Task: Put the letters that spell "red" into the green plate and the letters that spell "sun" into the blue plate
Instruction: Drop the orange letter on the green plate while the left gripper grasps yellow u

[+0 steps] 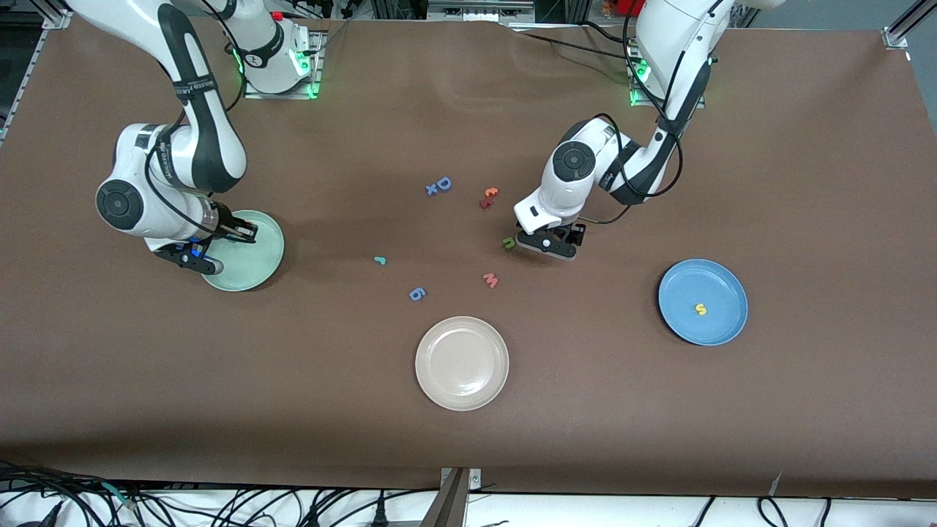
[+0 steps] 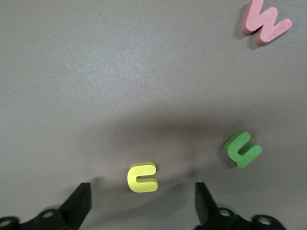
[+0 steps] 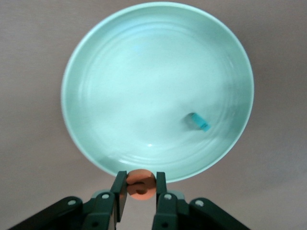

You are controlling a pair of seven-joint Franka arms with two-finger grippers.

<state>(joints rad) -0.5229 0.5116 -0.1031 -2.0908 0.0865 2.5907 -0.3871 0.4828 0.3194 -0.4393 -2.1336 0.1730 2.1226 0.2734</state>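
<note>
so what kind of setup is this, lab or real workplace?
Most likely a robotics lab bench: brown-covered table, aluminium frame rails at the corners, loose cables along the edge, foam letters such as the pink w as props.

The right hand (image 3: 140, 188) pinches an orange letter (image 3: 140, 184) between its fingers, just over the green plate's (image 3: 96, 72) rim. A teal letter (image 3: 199, 122) lies inside the plate.

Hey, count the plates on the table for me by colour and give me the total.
green plate: 1
blue plate: 1
beige plate: 1
Total: 3
</note>
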